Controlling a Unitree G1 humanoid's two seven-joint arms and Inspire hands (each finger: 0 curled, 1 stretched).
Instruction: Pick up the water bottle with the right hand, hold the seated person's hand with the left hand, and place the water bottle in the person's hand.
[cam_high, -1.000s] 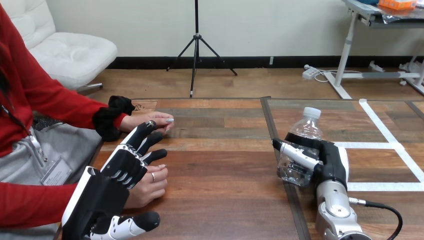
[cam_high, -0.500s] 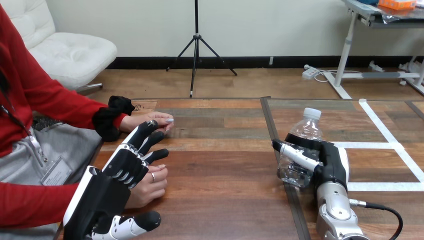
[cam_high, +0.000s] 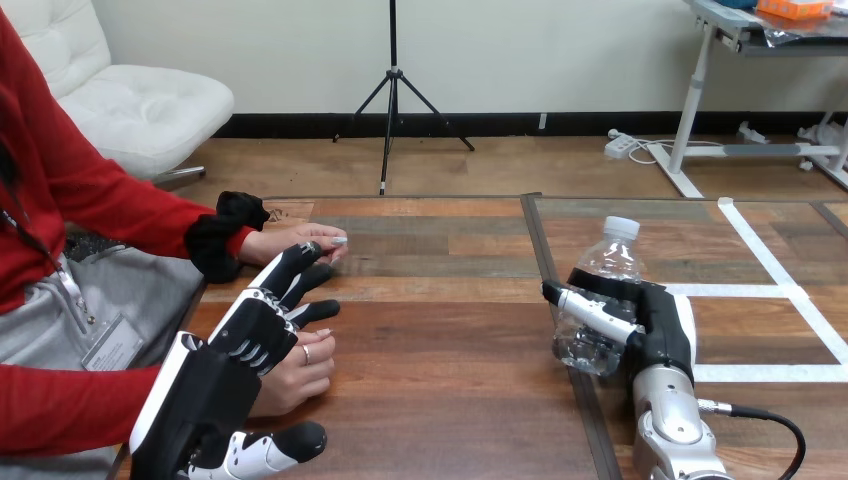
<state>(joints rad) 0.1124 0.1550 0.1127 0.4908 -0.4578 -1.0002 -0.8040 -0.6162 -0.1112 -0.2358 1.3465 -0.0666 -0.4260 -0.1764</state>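
The right hand (cam_high: 665, 325) is gripping the water bottle (cam_high: 606, 262) in the right half of the table (cam_high: 440, 330), nearer the near edge than the far one; its fingers are curling round the clear body from the right side while the thumb (cam_high: 590, 308) is reaching across the front, so the bottle is sitting inside the grasp; the bottle is standing upright with its white cap (cam_high: 622, 228) poking up above the fingers; I cannot tell whether its base is resting on the wood or hanging just clear of it; it is sitting just right of the dark seam (cam_high: 540, 250) running from the far edge toward the near one, and left of the white tape lines (cam_high: 760, 290).

Well apart from it, by the table's left edge, the left hand (cam_high: 250, 335) is lying over the person's nearer hand (cam_high: 305, 368), fingers stretched out almost straight and gripping nothing, thumb spread out toward the near edge; its fingertips are reaching close to the person's farther hand (cam_high: 295, 240), which is resting flat on the wood nearer the far left corner; whether they are touching it I cannot tell.
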